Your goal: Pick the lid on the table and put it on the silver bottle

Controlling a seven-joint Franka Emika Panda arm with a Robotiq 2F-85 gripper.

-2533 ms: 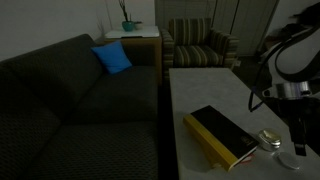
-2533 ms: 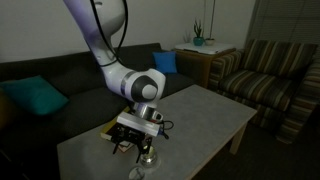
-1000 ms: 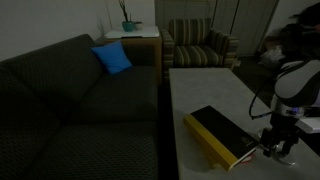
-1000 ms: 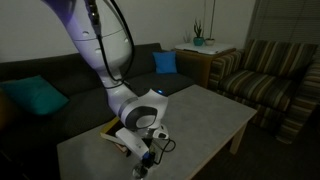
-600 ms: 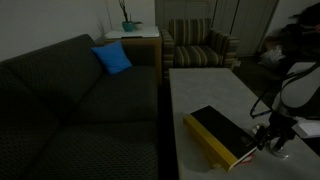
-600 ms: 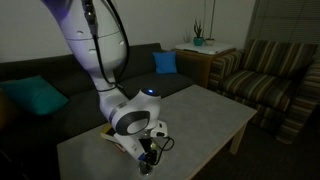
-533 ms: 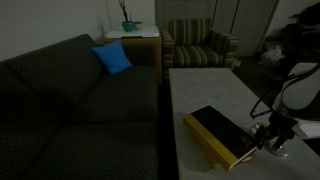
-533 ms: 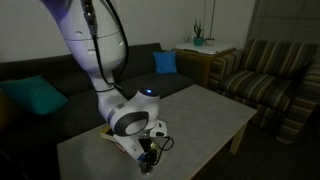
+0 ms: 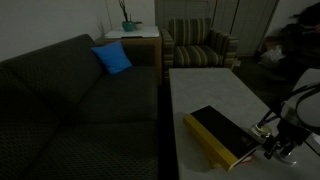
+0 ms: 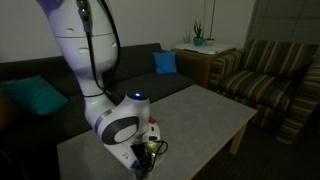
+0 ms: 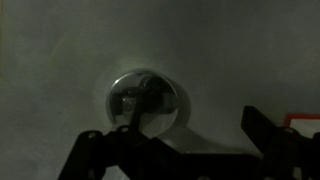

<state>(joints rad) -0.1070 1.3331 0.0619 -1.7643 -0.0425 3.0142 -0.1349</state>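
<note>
Hovering with jaws spread wide, the gripper [image 11: 172, 135] is hanging over the lid [image 11: 147, 100] near the edge of the table [image 9: 210, 90]. The lid is looking light, stiff and slick, so pinch its rim.

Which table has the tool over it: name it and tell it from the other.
The long pale table with the black-and-yellow book; the tool hangs low over it. The small wooden side table carries a plant.

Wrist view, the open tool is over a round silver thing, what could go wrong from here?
The round piece could be lid or bottle; the tool may grab the wrong one. It sits far off-centre, under the left finger, so closing might push it. The book lies close; a finger could clip it.
</note>
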